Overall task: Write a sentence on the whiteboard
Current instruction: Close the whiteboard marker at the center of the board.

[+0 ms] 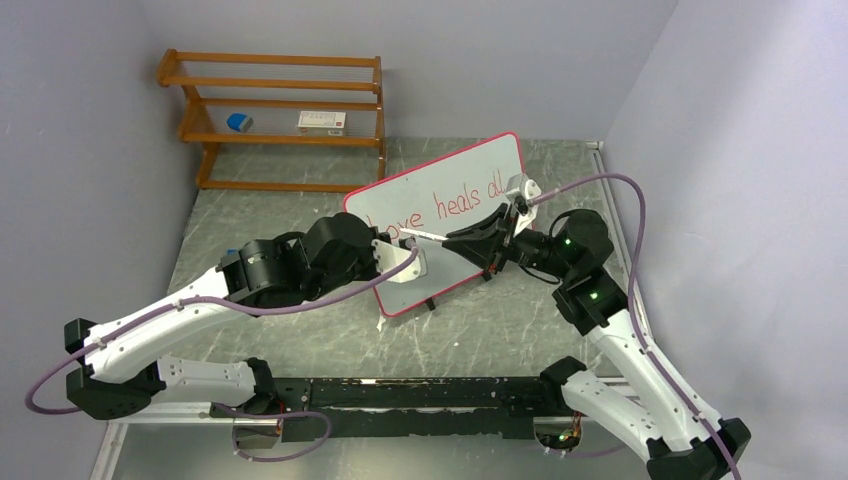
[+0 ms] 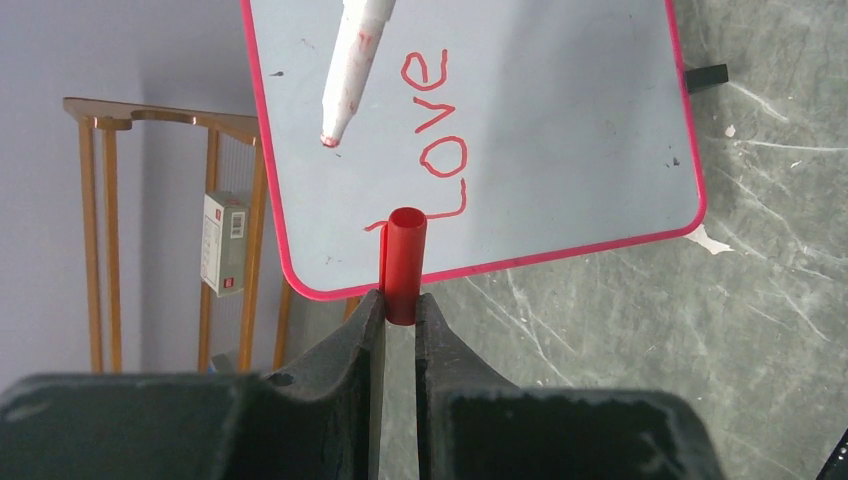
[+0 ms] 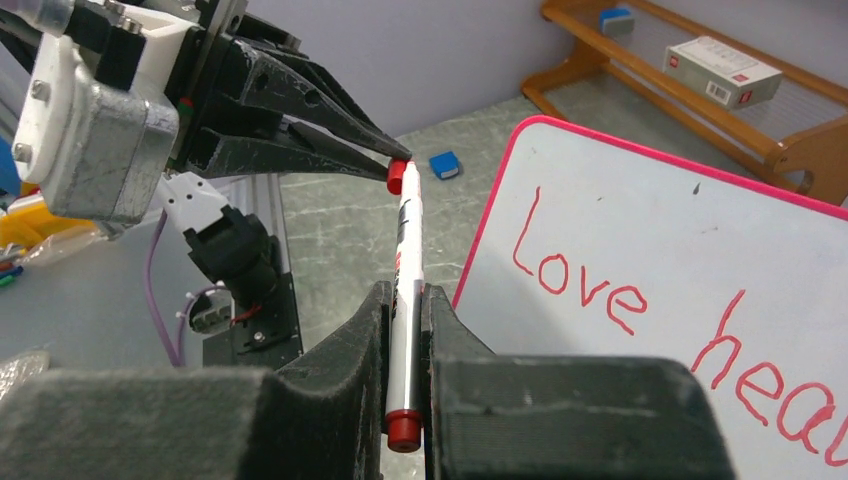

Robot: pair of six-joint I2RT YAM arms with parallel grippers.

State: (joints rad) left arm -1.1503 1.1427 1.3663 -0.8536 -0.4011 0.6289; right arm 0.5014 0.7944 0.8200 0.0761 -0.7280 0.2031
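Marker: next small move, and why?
Probably shift the marker tip sideways to the open mouth of the cap. The left gripper pinches the cap, the right gripper the marker. The tip sits off the mouth, and the sentence looks written.

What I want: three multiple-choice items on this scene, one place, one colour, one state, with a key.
1. Where is the wooden rack?
A. far left, by the back wall
B. between the arm bases
C. beside the right arm

2. What colour is the writing on the whiteboard?
A. blue
B. red
C. black

3. How are the left arm's jaws?
A. wide open
B. shut on a red cap
C. shut on the board's frame

Key: 1 A, the top view shows it there; 2 B, the letters are red; 3 B, the cap is pinched between them.
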